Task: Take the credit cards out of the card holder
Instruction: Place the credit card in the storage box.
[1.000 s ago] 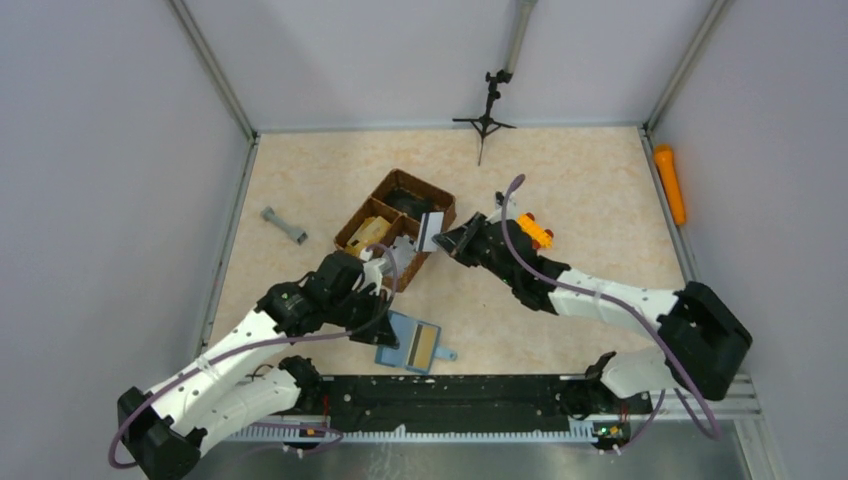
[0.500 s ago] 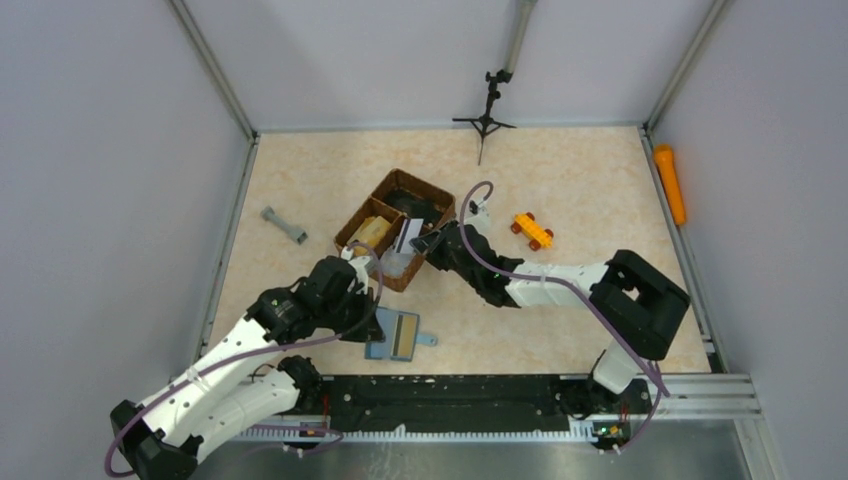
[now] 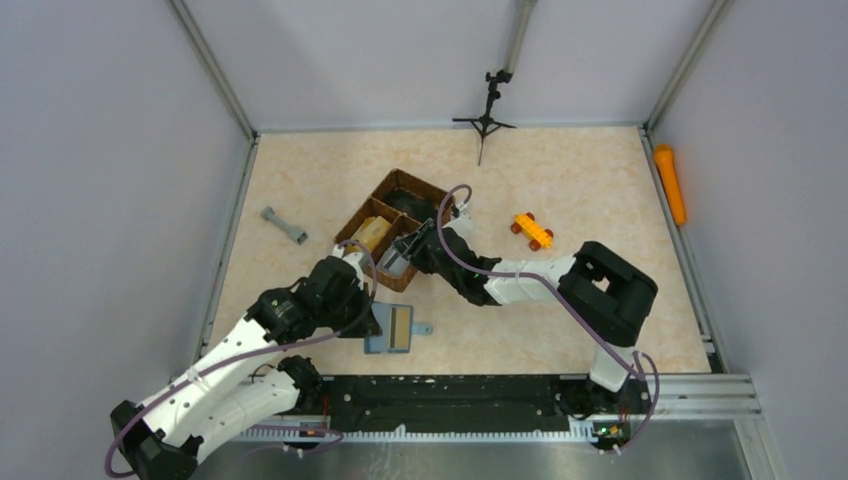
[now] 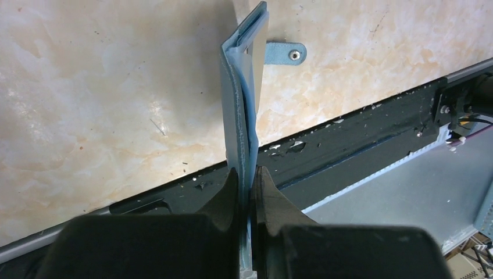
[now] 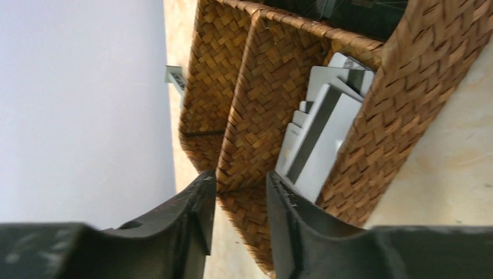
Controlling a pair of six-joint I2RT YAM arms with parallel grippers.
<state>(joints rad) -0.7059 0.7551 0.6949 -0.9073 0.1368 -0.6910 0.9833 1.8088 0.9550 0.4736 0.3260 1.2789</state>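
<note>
Right gripper (image 5: 239,180) hangs with jaws parted and empty over the basket (image 5: 261,87) rim, cards (image 5: 325,133) just beyond. Left gripper (image 4: 248,171) pinches the card holder (image 4: 238,104) edge, near the table (image 4: 87,87) front edge.

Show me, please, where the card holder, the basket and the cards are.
card holder (image 4: 238,116), left wrist view, its side edge.
basket (image 5: 261,104), right wrist view, woven divider wall.
cards (image 5: 325,139), right wrist view, front card's face.

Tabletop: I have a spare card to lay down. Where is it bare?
Bare: far strip between grey bar and tripod; right side past the toy car. Crowded: centre, where basket, card holder, left arm and right arm meet.
</note>
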